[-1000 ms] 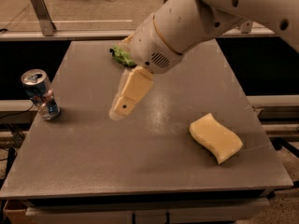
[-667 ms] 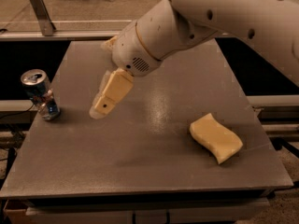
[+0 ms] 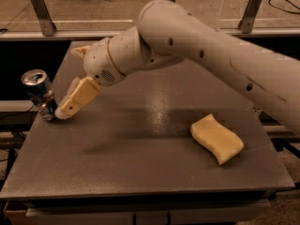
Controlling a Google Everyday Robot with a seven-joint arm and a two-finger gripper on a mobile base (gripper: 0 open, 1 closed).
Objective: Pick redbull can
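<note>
One can (image 3: pixel 39 94) (blue and silver, shiny top) stands upright at the table's (image 3: pixel 140 172) left edge. The gripper (image 3: pixel 70 82) hangs just right of it with its fingers spread. The lower finger's tip is just beside the can's base, and the other pokes out behind the wrist. A sponge (image 3: pixel 216 138) lies well apart, on the right.

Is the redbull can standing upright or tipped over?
Upright: the redbull can stands on its base at the table's left edge, silver top up. The gripper is beside its lower part.
</note>
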